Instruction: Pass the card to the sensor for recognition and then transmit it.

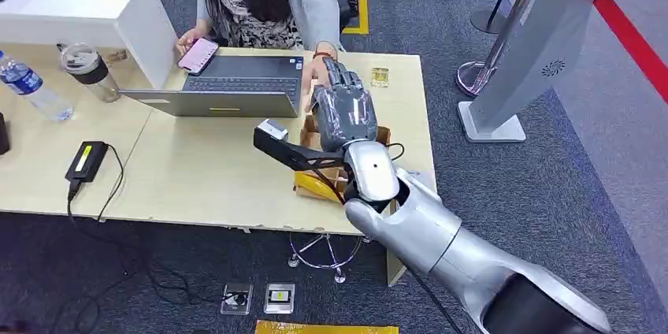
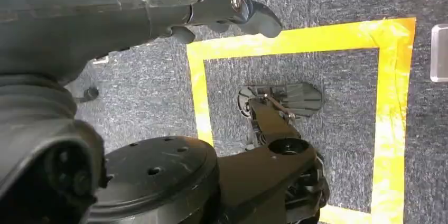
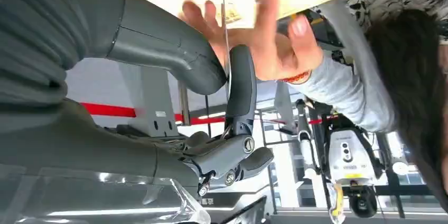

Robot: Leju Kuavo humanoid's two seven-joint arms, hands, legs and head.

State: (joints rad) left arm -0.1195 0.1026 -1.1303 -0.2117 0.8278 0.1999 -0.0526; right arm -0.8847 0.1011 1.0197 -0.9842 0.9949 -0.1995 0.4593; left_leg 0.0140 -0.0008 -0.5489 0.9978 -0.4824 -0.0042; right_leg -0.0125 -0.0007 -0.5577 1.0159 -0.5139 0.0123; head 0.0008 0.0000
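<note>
Desk's kinda cluttered: open laptop [image 1: 224, 86], pink phone [image 1: 198, 55] in the person's hand, water bottle [image 1: 31, 87], lidded tumbler [image 1: 89, 70], black power brick [image 1: 87, 160] with its cable trailing off.

Pale wood table [image 1: 197, 184]: laptop [image 1: 228, 86], black adapter [image 1: 87, 161], water bottle [image 1: 31, 90], tumbler [image 1: 88, 70], possibly card [image 1: 380, 76].

Matt pale wood-look table [image 1: 205, 184]
</note>
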